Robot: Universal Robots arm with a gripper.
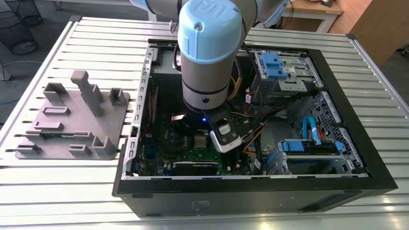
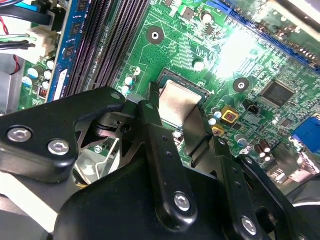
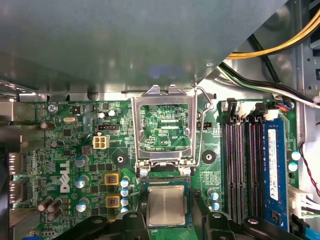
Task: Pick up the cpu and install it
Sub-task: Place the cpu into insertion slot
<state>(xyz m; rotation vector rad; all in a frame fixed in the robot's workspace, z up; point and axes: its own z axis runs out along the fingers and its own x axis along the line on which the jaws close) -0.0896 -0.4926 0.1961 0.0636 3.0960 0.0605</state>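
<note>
Closest up, black fingers [image 2: 157, 145] spread apart, one on each side of the cpu [image 2: 176, 102], contact impossible to judge. Seated flat and silvery in the socket [image 3: 165, 181] on the green motherboard [image 3: 85, 145], just beside the flipped-open metal frame [image 3: 136, 130], inside the open computer case [image 1: 255, 197] on the slatted desk [image 1: 57, 191].

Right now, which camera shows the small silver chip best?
The first wrist view: the cpu faces the camera squarely, its silvery top nearly all visible, lying in the socket. In the second wrist view the gripper covers part of it. In the exterior view it is a small pale square near the arm.
</note>
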